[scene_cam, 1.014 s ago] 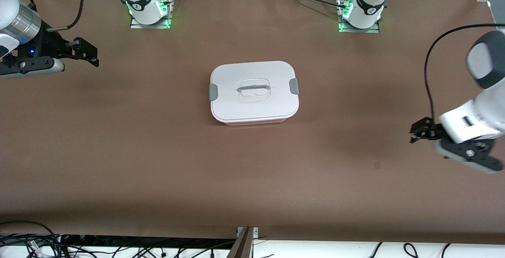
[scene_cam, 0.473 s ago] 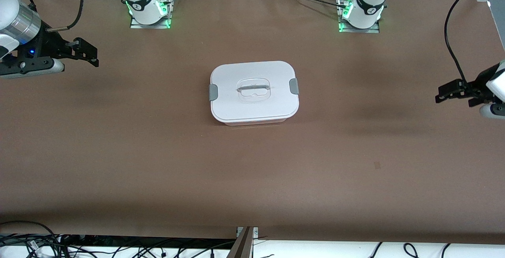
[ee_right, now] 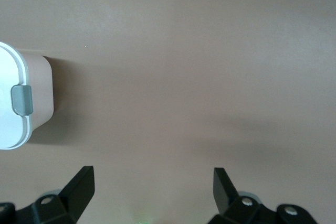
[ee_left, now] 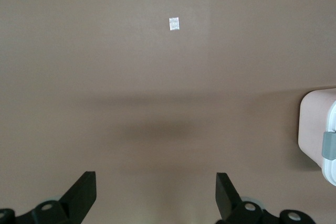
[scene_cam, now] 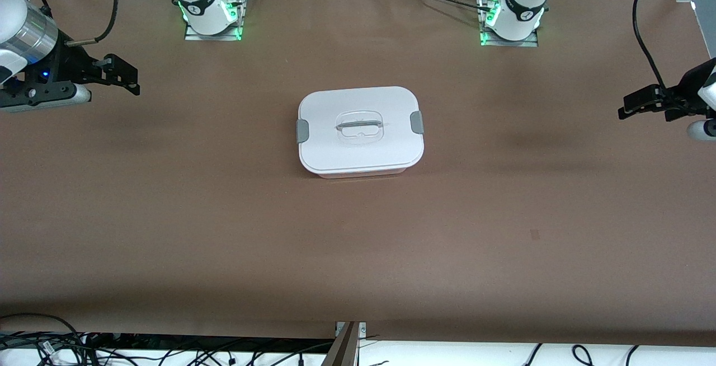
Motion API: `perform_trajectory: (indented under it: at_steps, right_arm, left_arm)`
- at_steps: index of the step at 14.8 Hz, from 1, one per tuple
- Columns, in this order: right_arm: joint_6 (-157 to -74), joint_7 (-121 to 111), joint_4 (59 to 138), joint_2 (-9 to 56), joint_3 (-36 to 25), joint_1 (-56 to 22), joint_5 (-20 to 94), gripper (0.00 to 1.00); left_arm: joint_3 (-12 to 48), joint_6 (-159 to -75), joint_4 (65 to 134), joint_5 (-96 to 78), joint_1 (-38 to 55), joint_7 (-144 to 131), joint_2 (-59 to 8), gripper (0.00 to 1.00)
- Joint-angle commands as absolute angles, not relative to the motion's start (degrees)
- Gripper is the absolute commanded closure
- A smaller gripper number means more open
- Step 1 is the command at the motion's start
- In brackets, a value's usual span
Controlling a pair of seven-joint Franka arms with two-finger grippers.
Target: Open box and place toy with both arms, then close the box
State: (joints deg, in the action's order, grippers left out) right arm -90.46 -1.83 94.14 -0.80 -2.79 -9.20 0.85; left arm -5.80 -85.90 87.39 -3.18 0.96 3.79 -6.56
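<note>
We see the box [scene_cam: 361, 130] sitting mid-table on the brown table [scene_cam: 224, 231], its white lid [scene_cam: 358, 153] on and both grey clips down: one clip [scene_cam: 302, 131] toward the right arm's end, the other clip [scene_cam: 417, 122] toward the left arm's end. The grey handle [scene_cam: 361, 127] lies flat in the lid's recess. The toy does not show in any view.

Our left gripper [scene_cam: 643, 103] hangs in the air over the left arm's end of the table, well apart from the box, its fingers spread wide with nothing between them. In the left wrist view the two fingertips [ee_left: 84, 195] frame bare table, and only the pink end of the box [ee_left: 315, 129] with one clip [ee_left: 329, 145] shows at the edge. A small pale square mark [ee_left: 174, 23] lies on the table there; in the front view we find it as a faint patch [scene_cam: 535, 234] nearer the camera than the box.

Our right gripper [scene_cam: 120, 78] hangs over the right arm's end of the table, likewise well apart from the box, fingers spread and holding nothing. The right wrist view shows its fingertips [ee_right: 81, 187] over bare table, with the box end [ee_right: 26, 98] and its clip [ee_right: 22, 100] at the edge.

Nothing stands between either gripper and the box. Cables [scene_cam: 67, 343] lie off the table's edge nearest the camera.
</note>
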Motion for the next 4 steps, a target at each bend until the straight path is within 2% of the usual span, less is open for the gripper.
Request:
perform_trajectory:
  at_steps: [1,4]
  right_arm:
    - [-89.6,-0.9,93.3,-0.6,-2.8,-9.3,0.2,0.0]
    - [-89.6,-0.9,93.3,-0.6,-2.8,-9.3,0.2,0.0]
  left_arm:
    - [-5.5,-83.5,85.8,-4.0,0.5,2.9,-8.4,0.0]
    - [-5.7,-83.3,85.8,-4.0,0.4,3.0,-8.4,0.0]
